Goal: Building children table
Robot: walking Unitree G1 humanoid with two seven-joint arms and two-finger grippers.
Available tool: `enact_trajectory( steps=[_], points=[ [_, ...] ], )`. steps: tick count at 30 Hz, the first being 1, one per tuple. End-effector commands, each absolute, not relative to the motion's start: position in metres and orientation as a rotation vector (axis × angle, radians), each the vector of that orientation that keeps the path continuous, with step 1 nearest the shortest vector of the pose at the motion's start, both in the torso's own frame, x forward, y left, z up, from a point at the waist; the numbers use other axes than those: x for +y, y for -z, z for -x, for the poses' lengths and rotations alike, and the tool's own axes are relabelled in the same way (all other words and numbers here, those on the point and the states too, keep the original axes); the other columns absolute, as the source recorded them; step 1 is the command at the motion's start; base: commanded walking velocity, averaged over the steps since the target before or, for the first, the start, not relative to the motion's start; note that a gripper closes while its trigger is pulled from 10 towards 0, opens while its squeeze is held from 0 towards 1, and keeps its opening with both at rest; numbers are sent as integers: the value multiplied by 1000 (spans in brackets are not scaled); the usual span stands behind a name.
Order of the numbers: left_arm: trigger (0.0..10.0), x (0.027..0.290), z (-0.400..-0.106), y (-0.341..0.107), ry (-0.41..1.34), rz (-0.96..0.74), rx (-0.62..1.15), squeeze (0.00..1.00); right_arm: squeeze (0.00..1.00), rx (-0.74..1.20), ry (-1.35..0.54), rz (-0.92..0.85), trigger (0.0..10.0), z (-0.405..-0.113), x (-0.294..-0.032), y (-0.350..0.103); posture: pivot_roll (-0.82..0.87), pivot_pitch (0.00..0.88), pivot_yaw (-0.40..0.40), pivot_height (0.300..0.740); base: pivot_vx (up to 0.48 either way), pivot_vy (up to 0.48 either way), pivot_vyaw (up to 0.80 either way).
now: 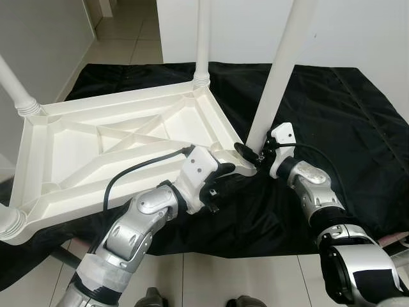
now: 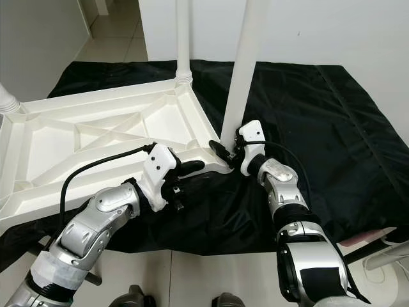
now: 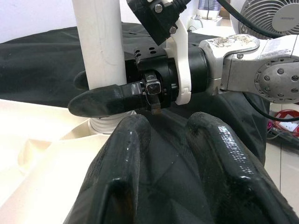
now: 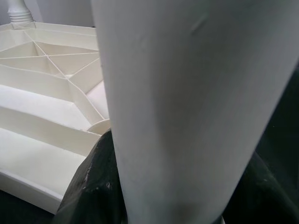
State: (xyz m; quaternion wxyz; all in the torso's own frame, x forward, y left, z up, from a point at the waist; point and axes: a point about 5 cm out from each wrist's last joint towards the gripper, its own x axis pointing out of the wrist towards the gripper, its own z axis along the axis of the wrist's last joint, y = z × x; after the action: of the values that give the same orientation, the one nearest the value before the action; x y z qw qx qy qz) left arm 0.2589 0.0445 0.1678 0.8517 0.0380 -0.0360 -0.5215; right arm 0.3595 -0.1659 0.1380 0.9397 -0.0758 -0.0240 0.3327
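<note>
A: What's the right gripper doing?

B: Its black fingers are clamped round the base of a white table leg, one on either side, just above the ribbed collar where the leg meets the corner socket.

A: And the left gripper?

B: It sits at the near edge of the same corner, just beside the right one. Its two fingers stand a little apart with nothing between them, over the black cloth.

A: Where's the tabletop?

B: The white tabletop lies upside down on a black sheet spread over a table, ribbed underside facing up. The gripped leg stands upright at the near right corner. Another leg stands at the far right corner, one more leg at the far left.

A: Anything behind?

B: A white wall.
</note>
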Motion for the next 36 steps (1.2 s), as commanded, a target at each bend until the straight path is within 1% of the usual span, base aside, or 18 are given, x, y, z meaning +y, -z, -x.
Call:
enact_trajectory(
  steps=[1,4,7,10,11,15,16,18,19,20,21,23,24,25,26,28,35,36],
  points=[
    [10000,44,-258,-165,1128,-98,-68,0,0,-34,-685,182,10000,-358,-166,-135,-12,0,-8,740,0,0,0],
    [10000,44,-259,-165,1113,-91,-72,0,0,-14,-569,182,10000,-359,-171,-129,-14,0,-13,740,0,0,0],
    [10000,44,-259,-165,1111,-90,-72,0,0,6,-522,184,10000,-359,-173,-126,-15,0,-15,740,0,0,0],
    [10000,45,-260,-165,1103,-88,-70,0,0,-6,-428,139,10000,-358,-169,-125,-21,0,-12,740,0,0,0],
    [10000,45,-260,-165,1103,-88,-70,0,0,-6,-428,139,10000,-358,-169,-125,-21,0,-12,740,0,0,0],
    [10000,46,-260,-165,1100,-88,-69,0,0,-17,-324,87,10000,-353,-158,-125,-22,0,-14,740,0,0,0],
    [10000,46,-260,-165,1100,-88,-69,0,0,-17,-324,87,10000,-353,-158,-125,-22,0,-14,740,0,0,0],
    [10000,46,-260,-166,1096,-87,-70,0,0,-11,-207,46,10000,-349,-151,-122,-22,0,-14,740,0,0,0],
    [10000,46,-260,-166,1096,-87,-70,0,0,-11,-207,46,10000,-349,-151,-122,-22,0,-14,740,0,0,0],
    [10000,47,-260,-166,1092,-87,-70,0,0,-13,-132,39,10000,-345,-146,-121,-18,0,-23,740,0,0,0],
    [10000,47,-260,-166,1092,-87,-70,0,0,-13,-132,39,10000,-345,-146,-121,-18,0,-23,740,0,0,0],
    [10000,48,-261,-166,1087,-86,-71,0,0,-23,40,-6,10000,-336,-135,-120,-18,0,-23,740,0,0,0],
    [10000,48,-261,-166,1087,-86,-71,0,0,-23,40,-6,10000,-336,-135,-120,-18,0,-23,740,0,0,0],
    [10000,48,-261,-166,1085,-85,-71,0,0,-26,82,-20,10000,-333,-132,-121,-18,0,-23,740,0,0,0],
    [10000,48,-261,-166,1084,-85,-72,0,0,-27,106,-46,10000,-329,-123,-122,-16,0,-27,740,0,0,0],
    [10000,49,-261,-166,1084,-84,-74,0,0,-58,35,-77,10000,-327,-109,-129,-16,0,-27,740,0,0,0],
    [10000,49,-263,-167,1086,-91,-79,0,0,-50,46,-50,10000,-324,-116,-131,-25,0,-20,740,0,0,0],
    [10000,50,-264,-168,1082,-91,-80,0,1000,-52,55,-50,10000,-324,-117,-132,-26,0,-20,740,0,0,0]
  ],
)
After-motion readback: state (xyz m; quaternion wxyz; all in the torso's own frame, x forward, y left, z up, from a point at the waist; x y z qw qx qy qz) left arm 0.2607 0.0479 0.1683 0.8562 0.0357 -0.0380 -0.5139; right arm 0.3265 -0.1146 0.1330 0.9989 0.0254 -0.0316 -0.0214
